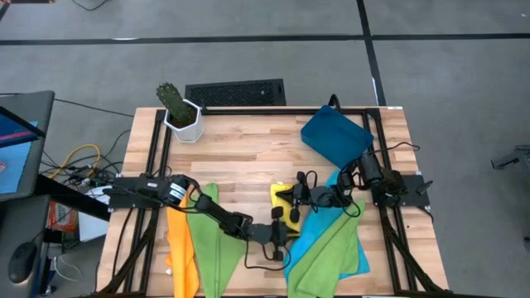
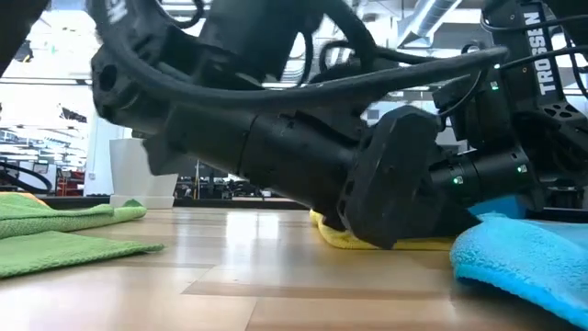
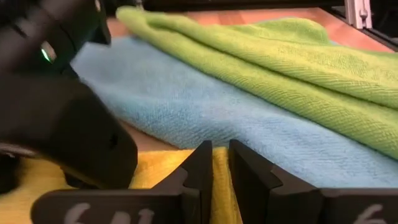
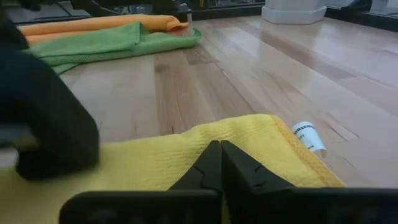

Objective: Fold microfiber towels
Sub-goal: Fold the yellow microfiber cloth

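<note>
The yellow towel (image 1: pixel 282 204) lies mid-table, pinched at its 6 o'clock edge by the left hand (image 1: pixel 284 233). The right hand (image 1: pixel 296 199), fingers closed together, is at its 12 o'clock end.

Bench (image 1: pixel 248 145) centre and far-left quarter: bare wood, open passage between the plant pot (image 1: pixel 183 121) at the far-left corner and the dark blue tray (image 1: pixel 334 136) at the far-right.

Near edge crowded. Left: orange towel (image 1: pixel 182 252) and green towel (image 1: pixel 209 248) lie side by side. Right: blue towel (image 1: pixel 319 236) with a 2nd green towel (image 1: pixel 327 257) on top of it.

Between them, the yellow towel (image 1: pixel 283 203) is closed in by both arms: left gripper (image 1: pixel 281 234) at its near end, right gripper (image 1: pixel 296 199) on it, fingers pressed together. The arms meet there; no clear path across.

Bare strip between the left green towel and the yellow towel, crossed by the left arm.
</note>
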You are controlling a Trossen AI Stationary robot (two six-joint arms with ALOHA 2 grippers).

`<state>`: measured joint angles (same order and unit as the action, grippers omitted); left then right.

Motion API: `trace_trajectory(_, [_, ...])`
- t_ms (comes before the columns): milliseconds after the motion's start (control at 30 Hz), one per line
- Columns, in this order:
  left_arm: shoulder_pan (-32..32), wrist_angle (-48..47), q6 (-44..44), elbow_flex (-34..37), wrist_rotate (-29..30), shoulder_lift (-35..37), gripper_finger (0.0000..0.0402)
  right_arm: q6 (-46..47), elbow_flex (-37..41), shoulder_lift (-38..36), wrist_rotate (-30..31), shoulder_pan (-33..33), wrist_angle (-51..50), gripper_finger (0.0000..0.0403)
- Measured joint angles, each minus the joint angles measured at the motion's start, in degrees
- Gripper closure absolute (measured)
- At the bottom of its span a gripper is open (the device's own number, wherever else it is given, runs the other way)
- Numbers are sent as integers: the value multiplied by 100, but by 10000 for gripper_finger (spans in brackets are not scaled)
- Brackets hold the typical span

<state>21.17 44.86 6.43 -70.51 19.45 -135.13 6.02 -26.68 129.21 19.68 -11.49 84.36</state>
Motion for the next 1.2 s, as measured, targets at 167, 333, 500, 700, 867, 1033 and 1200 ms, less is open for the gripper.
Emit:
trace_trajectory(167, [-132, -367, 484, -11, -662, 52, 354, -14, 0, 2, -5, 33, 2, 380])
trace_trajectory(333, [-134, -700, 773, -25, -774, 57, 354, -117, 61, -43, -48, 126, 126, 373])
trace_trajectory(500, [-135, -729, 800, -21, -813, 48, 354, -270, 447, -461, 10, 283, 4, 374])
trace_trajectory(700, [-140, -743, 812, -14, -850, 42, 354, -384, 873, -957, 540, 520, -76, 368])
trace_trajectory(867, [-162, -759, 819, -5, -900, 43, 354, -282, 1091, -1282, 627, 571, 22, 360])
trace_trajectory(1033, [-166, -1112, 798, -5, -991, 250, 354, -350, 1207, -1888, 591, 362, 97, 354])
trace_trajectory(1200, [-153, -2333, 327, 19, -1090, 801, 354, -651, 1185, -2906, 599, 184, -898, 324])
